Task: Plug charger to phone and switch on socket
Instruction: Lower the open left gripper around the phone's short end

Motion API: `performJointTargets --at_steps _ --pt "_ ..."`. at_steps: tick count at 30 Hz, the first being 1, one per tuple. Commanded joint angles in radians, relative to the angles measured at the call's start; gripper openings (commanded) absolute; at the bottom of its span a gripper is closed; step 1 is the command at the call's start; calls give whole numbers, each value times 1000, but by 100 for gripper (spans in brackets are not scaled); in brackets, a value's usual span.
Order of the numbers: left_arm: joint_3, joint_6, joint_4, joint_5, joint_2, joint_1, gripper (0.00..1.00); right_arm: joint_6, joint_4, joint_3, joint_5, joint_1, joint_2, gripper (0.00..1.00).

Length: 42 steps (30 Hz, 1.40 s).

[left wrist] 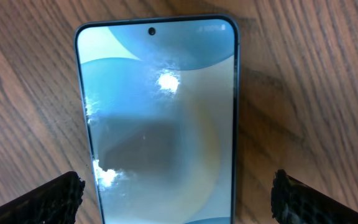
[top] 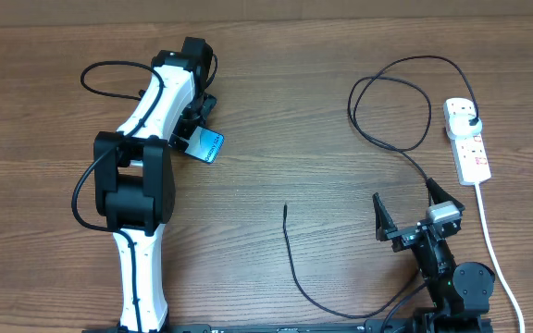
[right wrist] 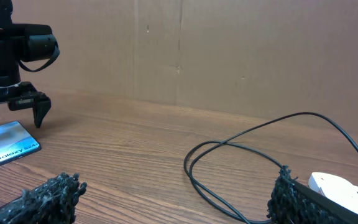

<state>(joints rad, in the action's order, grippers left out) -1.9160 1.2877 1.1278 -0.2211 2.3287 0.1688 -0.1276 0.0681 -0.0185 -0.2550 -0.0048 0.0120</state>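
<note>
The phone [top: 209,146] lies flat on the table with its blue-teal screen up, partly under my left arm. It fills the left wrist view as phone [left wrist: 160,118]. My left gripper [top: 197,137] hovers over it, open, with one finger [left wrist: 48,199] on each side of the phone and not touching it. The charger [top: 391,102] loops across the right side; its plug head [top: 471,120] sits in the white socket [top: 467,141] and its small tip [top: 285,209] lies free mid-table. My right gripper [top: 409,207] is open and empty, near the cable loop [right wrist: 229,149].
A thick white cord [top: 493,242] runs from the socket toward the front edge, right of my right arm. The charger's cable passes under the right arm's base. A brown wall stands behind the table in the right wrist view.
</note>
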Motion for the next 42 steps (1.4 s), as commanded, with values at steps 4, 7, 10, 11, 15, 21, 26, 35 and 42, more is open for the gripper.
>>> performJointTargets --at_steps 4,7,10,11,15,21,26,35,42 --pt "14 14 -14 13 22 2 100 -1 -7 11 3 5 -9 100" --pt "39 14 -18 13 22 0 100 -1 -7 11 3 5 -9 100" --pt "43 14 -18 17 22 0 100 -1 -7 11 3 5 -9 100" --pt "43 14 -18 25 22 -1 100 -1 -7 11 3 5 -9 100" --pt "43 13 -13 43 22 -3 100 -1 -7 11 3 5 -9 100" --pt "43 14 -11 42 22 -5 100 -1 -7 11 3 5 -9 100" --pt "44 13 -10 34 22 -6 100 -1 -7 11 3 5 -9 100" --pt "47 14 -10 39 22 -13 100 -1 -7 11 3 5 -9 100" --pt "49 13 -2 62 22 -32 100 -1 -7 11 3 5 -9 100"
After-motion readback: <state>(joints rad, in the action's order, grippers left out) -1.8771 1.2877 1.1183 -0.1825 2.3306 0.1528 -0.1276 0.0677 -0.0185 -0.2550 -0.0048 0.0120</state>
